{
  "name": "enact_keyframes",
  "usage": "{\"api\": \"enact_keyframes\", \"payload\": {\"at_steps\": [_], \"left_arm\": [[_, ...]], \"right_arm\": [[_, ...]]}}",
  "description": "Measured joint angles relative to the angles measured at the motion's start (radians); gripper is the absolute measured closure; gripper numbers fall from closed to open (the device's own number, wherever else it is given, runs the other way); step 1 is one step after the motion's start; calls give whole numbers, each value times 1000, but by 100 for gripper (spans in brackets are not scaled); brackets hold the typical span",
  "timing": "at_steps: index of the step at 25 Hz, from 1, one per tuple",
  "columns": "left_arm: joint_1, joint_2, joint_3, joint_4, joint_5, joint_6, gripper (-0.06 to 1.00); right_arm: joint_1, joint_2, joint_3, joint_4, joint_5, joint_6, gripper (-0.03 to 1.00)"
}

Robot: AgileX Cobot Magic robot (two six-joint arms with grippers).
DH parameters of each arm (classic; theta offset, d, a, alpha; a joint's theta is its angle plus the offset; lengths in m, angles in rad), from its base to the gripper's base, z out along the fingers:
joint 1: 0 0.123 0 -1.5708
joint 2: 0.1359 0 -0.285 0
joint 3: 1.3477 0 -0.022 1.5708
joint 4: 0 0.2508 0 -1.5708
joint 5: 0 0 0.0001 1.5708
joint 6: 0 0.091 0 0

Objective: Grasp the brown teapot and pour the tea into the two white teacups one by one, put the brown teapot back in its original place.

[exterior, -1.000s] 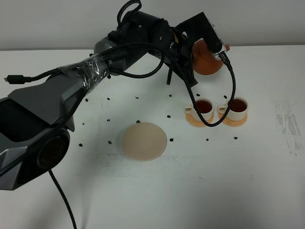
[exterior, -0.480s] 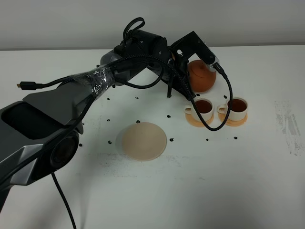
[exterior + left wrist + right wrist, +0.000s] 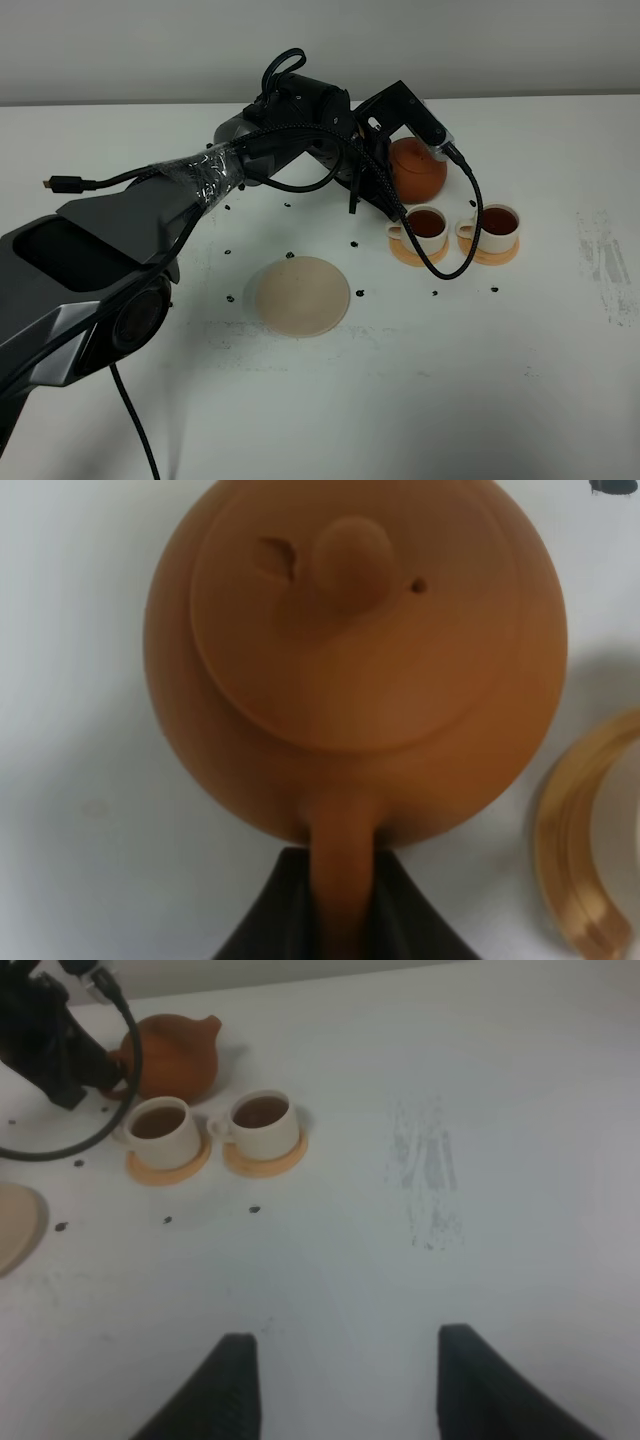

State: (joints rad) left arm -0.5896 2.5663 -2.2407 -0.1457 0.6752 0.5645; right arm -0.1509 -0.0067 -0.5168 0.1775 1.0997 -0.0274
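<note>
Down and leftward goes the brown teapot (image 3: pixel 418 168) since a second ago; it now hangs at upper centre of the high view, just behind the two white teacups (image 3: pixel 428 224). My left pincer (image 3: pixel 340 905) is clamped tight on its loop handle. Both cups hold dark tea and sit on orange coasters (image 3: pixel 408 254) right of centre. Pale beige disc coaster (image 3: pixel 301 295) lies bare at centre on the white tabletop (image 3: pixel 520 370). My right pincer (image 3: pixel 345 1385) hovers with its fingers spread, gripping nothing.

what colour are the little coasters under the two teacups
Orange, slightly paler at the rim. The coasters under the teacups show best in the right wrist view.
</note>
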Motion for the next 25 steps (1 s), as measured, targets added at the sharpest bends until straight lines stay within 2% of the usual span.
{"api": "enact_keyframes", "payload": {"at_steps": [3,8,17,22,25], "left_arm": [[0,-5,0,11,5,0,86],[-1,-69,0,75,70,0,86],[0,-154,0,81,153,0,86],[0,-166,13,84,148,0,86],[0,-229,140,88,65,0,86]], "right_arm": [[0,0,0,0,0,0,57],[0,0,0,0,0,0,57],[0,0,0,0,0,0,57],[0,0,0,0,0,0,57],[0,0,0,0,0,0,57]]}}
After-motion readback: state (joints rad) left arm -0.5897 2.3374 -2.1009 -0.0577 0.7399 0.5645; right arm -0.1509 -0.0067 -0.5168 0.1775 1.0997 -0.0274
